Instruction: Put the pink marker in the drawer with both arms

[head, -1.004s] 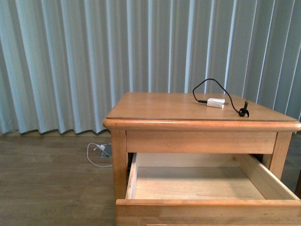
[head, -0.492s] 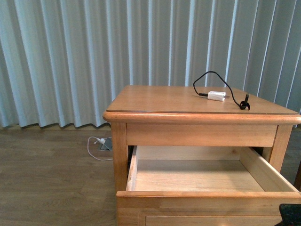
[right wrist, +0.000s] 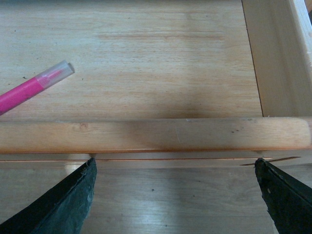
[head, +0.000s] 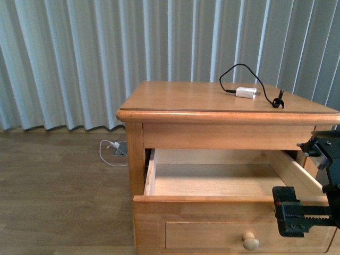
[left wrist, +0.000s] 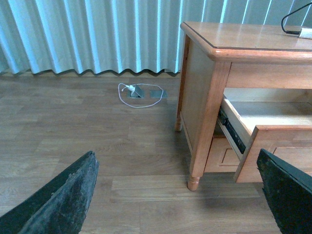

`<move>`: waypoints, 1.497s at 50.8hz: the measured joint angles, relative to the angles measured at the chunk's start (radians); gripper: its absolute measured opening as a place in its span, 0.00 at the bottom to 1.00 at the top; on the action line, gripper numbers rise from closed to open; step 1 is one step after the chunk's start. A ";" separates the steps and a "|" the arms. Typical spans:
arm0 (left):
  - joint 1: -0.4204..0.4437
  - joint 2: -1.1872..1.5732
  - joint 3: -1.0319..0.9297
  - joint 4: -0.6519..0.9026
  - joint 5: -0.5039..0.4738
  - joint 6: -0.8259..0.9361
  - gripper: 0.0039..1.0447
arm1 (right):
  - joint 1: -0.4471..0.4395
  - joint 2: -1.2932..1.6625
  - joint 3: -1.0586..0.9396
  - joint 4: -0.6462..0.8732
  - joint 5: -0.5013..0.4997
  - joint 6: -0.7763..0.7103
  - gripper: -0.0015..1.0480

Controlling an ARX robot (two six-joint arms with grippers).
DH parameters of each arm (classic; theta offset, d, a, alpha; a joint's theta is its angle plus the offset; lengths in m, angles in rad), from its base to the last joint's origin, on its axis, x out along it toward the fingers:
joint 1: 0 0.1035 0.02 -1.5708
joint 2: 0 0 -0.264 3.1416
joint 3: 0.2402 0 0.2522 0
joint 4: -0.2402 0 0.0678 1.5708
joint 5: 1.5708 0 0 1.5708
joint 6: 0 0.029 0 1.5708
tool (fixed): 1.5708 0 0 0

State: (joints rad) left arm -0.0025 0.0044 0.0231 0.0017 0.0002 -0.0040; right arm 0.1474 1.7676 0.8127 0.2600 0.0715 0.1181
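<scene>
The pink marker (right wrist: 29, 90) lies flat on the pale wood floor inside the open drawer (right wrist: 156, 134); it shows only in the right wrist view. My right gripper (right wrist: 174, 162) is open and empty, just outside the drawer's front rail and above the floor. The right arm (head: 300, 212) shows in the front view at the drawer's (head: 212, 199) right front corner, beside the round knob (head: 251, 241). My left gripper (left wrist: 175, 153) is open and empty over the wooden floor, left of the nightstand. The drawer (left wrist: 263, 129) stands pulled out there too.
A white charger plug (head: 246, 92) with a black cable lies on the nightstand top (head: 180, 98). A white cable and a floor socket (left wrist: 139, 92) lie near the curtain (head: 79, 58). The nightstand's front leg (left wrist: 200, 161) stands close to my left gripper.
The front view has dropped lower, so the drawer front and knob now show. My right arm has come into view at the lower right by the drawer.
</scene>
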 joint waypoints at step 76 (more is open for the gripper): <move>0.000 0.000 0.000 0.000 0.000 0.000 0.95 | 0.033 0.486 0.523 0.235 0.176 0.066 0.92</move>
State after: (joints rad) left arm -0.0025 0.0044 0.0231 0.0017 -0.0002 -0.0044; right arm 0.1802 2.2532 1.3357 0.4953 0.2474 0.1841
